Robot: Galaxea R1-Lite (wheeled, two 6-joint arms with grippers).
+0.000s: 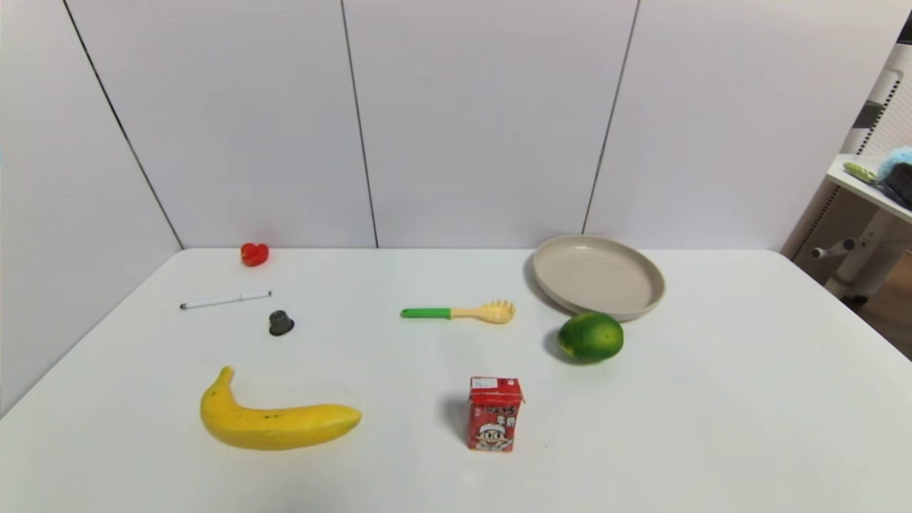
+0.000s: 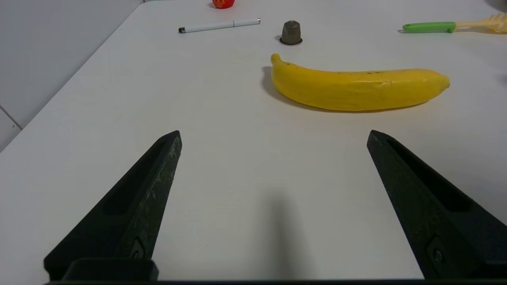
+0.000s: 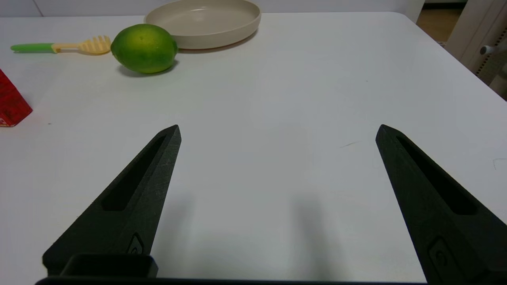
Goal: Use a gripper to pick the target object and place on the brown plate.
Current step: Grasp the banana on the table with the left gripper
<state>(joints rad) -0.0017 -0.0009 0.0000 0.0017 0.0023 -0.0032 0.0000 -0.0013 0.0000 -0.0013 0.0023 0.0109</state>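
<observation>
Long yellow banana (image 1: 279, 420) lies on white table (image 1: 712, 399), apart from round beige plate (image 1: 598, 276).
Left gripper (image 2: 274, 136) and right gripper (image 3: 278, 131): fingers spread wide, empty.

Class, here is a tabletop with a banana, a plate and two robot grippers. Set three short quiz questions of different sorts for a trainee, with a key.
1. True or false: the banana already lies on the brown plate.
2. Which fruit sits right beside the plate? A) green citrus fruit B) banana C) neither
3. Fill in: the left gripper has its jaws ____ and points toward the banana.

Key: 1 false, it lies on the table, far from the plate. 2 A. 3 open; the right gripper is open too, over bare table.
</observation>
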